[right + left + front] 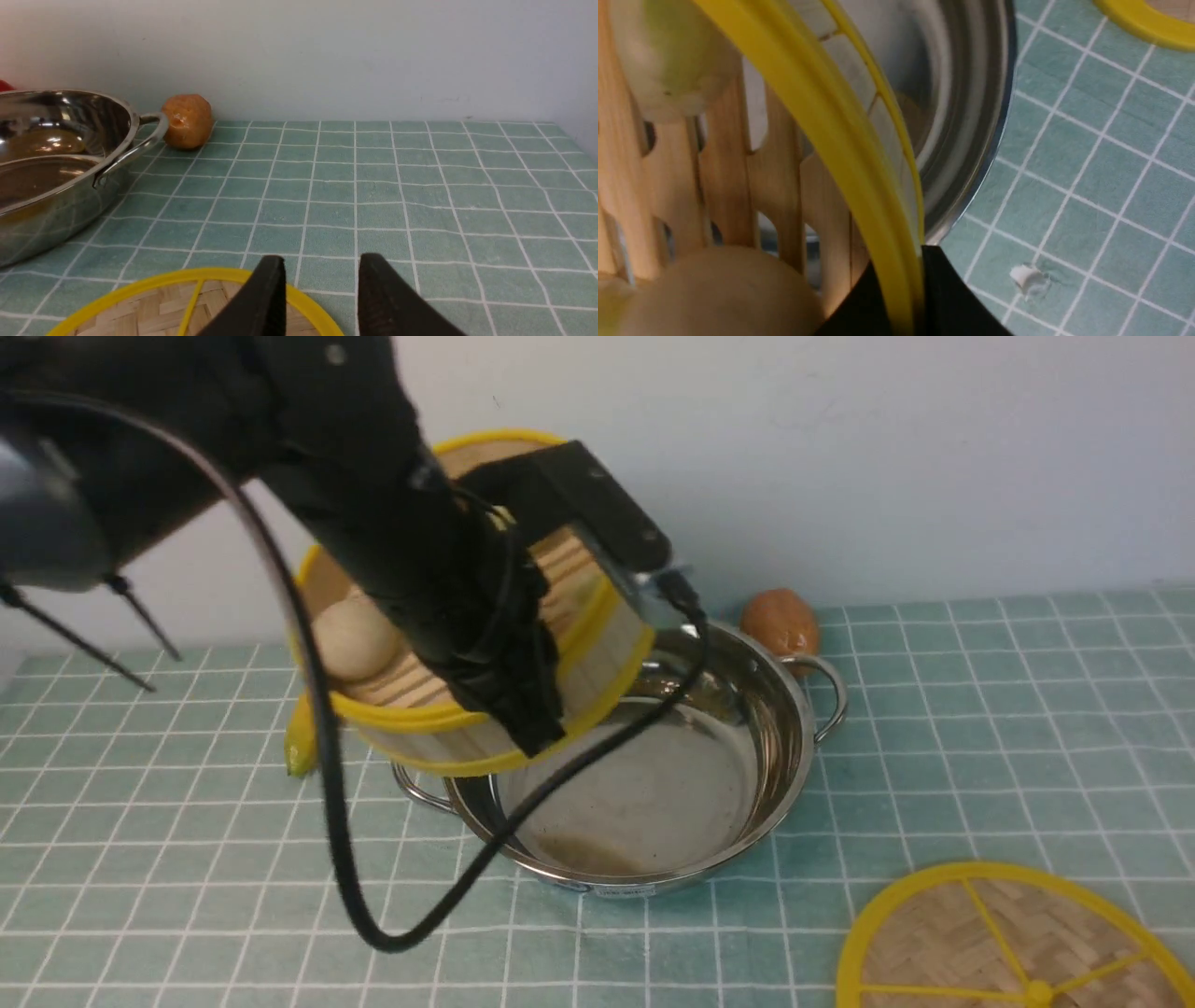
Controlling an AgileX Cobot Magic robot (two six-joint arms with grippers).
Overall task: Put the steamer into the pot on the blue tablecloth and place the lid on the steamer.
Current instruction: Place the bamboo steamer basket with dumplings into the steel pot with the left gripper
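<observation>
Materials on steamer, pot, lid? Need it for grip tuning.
Steamer: pale wood or bamboo slats, matte, grain visible; smooth yellow rims, probably plastic.
Pot: polished metal, likely stainless; mirror reflections inside.
Lid: woven bamboo-like strips, matte; yellow rim and spokes, likely plastic.

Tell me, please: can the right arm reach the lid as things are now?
Probably yes. The right gripper is part open, higher than the lid, nothing seen between them. The left gripper holds the steamer over the pot, well aside.
</observation>
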